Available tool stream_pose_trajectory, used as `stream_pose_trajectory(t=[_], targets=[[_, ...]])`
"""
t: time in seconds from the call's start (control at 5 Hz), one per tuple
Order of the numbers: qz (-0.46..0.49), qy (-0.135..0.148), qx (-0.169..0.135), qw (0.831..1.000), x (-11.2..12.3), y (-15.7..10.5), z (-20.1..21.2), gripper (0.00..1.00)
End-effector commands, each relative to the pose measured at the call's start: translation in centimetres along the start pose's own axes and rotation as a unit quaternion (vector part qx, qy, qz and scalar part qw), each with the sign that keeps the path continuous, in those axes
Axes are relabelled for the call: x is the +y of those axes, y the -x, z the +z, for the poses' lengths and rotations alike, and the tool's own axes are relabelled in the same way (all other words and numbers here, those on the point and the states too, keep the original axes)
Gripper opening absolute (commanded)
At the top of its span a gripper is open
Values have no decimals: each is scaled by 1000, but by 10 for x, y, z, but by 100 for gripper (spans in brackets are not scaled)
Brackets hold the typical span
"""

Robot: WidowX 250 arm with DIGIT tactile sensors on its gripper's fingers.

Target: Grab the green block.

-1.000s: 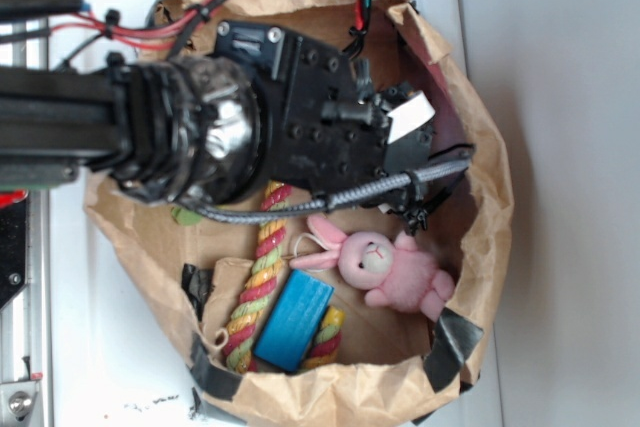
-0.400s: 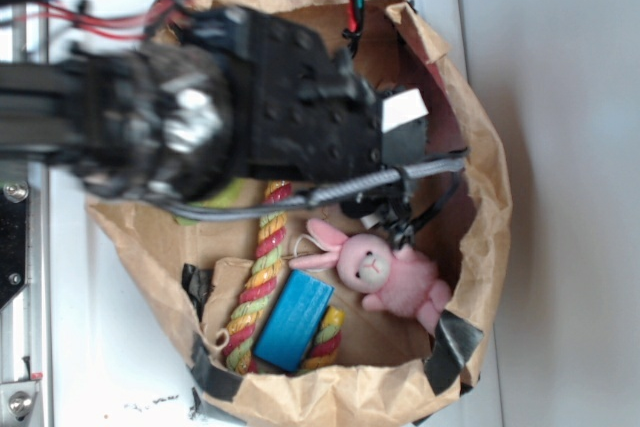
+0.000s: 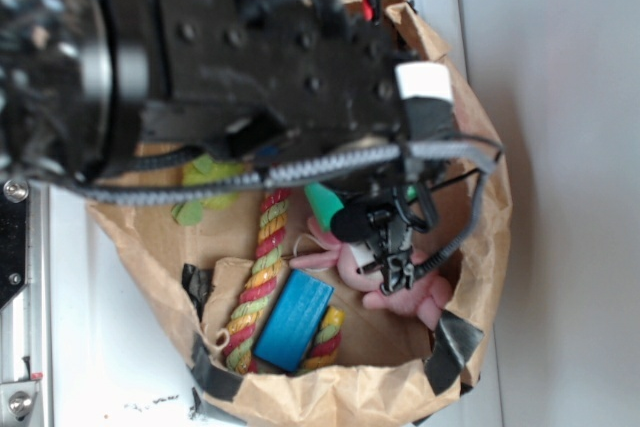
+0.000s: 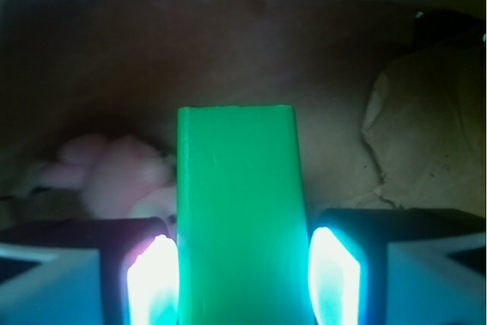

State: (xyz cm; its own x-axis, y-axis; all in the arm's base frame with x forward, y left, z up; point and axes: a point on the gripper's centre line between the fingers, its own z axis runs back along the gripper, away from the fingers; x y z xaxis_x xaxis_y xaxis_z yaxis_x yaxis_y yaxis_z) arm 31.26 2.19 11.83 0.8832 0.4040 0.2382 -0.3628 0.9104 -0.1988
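The gripper [image 4: 243,275] has its fingers [image 4: 335,275] closed against both long sides of the green block [image 4: 240,211], which stands upright between them; in the exterior view a green sliver [image 3: 322,205] shows under the arm, above the pink rabbit [image 3: 405,292]; the blue block [image 3: 293,320] lies on the striped rope [image 3: 262,277] in the paper bag [image 3: 480,147].

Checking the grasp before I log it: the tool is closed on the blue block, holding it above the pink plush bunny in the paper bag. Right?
Not quite: the block between the fingers of the tool is the green block, as the wrist view shows. The blue block lies on the rope toy at the bottom of the paper bag. The rest holds: the pink plush bunny is below.
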Motion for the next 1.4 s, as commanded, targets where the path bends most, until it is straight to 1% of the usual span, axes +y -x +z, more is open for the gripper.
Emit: stream_pose_trajectory(t=[0.0,0.2,0.4,0.8,1.0,1.2], targets=[[-34,18,-2,999,-2,-19,56,0],[-72,25,0,997,-1,-13,68,0],[-97,33,-29,994,0,-6,78,0],[-115,42,-36,992,6,-1,91,0],[-114,39,-37,992,6,-1,91,0],[-113,28,-40,992,2,-3,86,0]])
